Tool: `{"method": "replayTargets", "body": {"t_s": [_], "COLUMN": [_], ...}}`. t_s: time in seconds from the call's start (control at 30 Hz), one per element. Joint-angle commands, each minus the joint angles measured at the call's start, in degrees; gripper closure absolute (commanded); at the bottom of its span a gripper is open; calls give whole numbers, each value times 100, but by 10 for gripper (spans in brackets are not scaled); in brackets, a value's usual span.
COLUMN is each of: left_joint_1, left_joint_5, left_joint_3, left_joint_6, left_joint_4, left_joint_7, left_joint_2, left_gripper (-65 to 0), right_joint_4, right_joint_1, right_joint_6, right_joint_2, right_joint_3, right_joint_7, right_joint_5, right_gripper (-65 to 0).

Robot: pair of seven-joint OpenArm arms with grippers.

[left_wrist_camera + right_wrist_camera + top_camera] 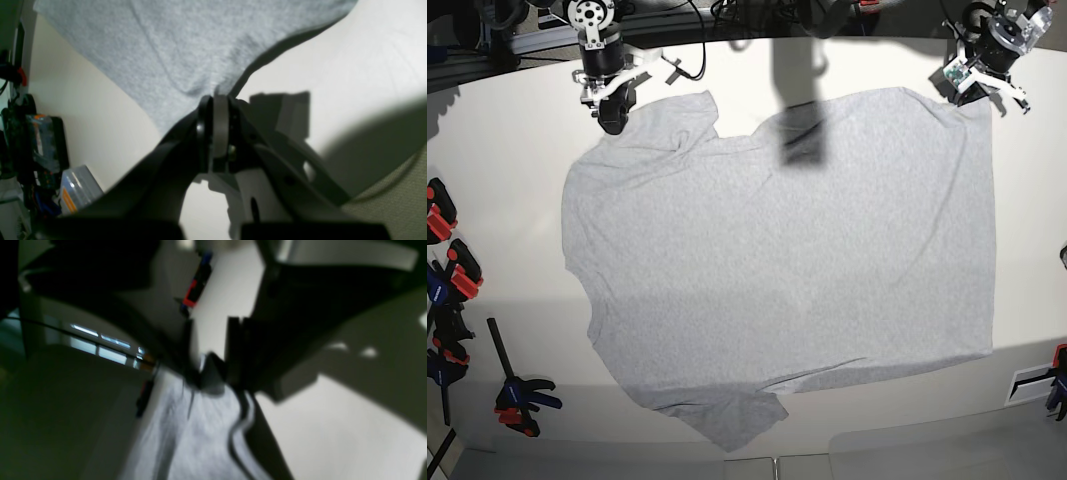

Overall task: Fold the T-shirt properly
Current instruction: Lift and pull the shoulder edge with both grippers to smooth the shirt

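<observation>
The T-shirt (pixel 777 260) lies spread flat on the white table (pixel 507 200), plain side up; no fold is made. The left gripper (pixel 217 100) is clamped on a T-shirt corner. The right gripper (pixel 208 373), blurred, is closing on soft heather-grey knit at the opposite corner.
</observation>
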Motion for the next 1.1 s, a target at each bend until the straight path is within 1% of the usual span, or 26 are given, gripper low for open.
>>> {"method": "replayTargets", "body": {"t_s": [0.0, 0.03, 0.07, 0.23, 0.47, 0.6, 0.77, 0.9, 0.97, 1.07], "left_joint_1": [33, 33, 33, 33, 33, 33, 35, 35, 37, 55], "left_joint_5": [-7, -7, -7, -7, -7, -7, -7, -7, -9, -9], "left_joint_3": [-44, -44, -44, -44, -44, -44, -44, -44, -44, -44], "left_joint_6": [92, 92, 92, 92, 90, 92, 92, 92, 92, 92], "left_joint_4": [83, 83, 83, 83, 83, 83, 83, 83, 83, 87], "left_joint_7": [-63, -63, -61, -59, -63, -63, -61, -61, -48, -42], "left_joint_2": [-94, -94, -94, -96, -96, -96, -94, -94, -96, -94], "left_gripper": [0, 0, 0, 0, 0, 0, 0, 0, 0, 0], "right_joint_4": [-186, -144, -96, 295, 920, 979, 1250, 1637, 1803, 1996], "right_joint_1": [-162, -166, -177, -330, -905, -955, -1005, -1226, -1349, -1497], "right_joint_6": [1207, 1207, 1207, 1209, 1161, 1071, 1001, 809, 656, 498], "right_joint_2": [-72, -72, -70, 26, 356, 372, 374, 470, 610, 831], "right_joint_3": [-199, -201, -201, -201, -201, -197, -195, -195, -195, -186], "right_joint_7": [389, 356, 337, 273, 234, 122, 24, -114, -188, -479], "right_joint_5": [1209, 1209, 1209, 1211, 1211, 1233, 1462, 1445, 1445, 1419], "right_gripper": [-88, -30, 0, 0, 0, 0, 0, 0, 0, 0]}}
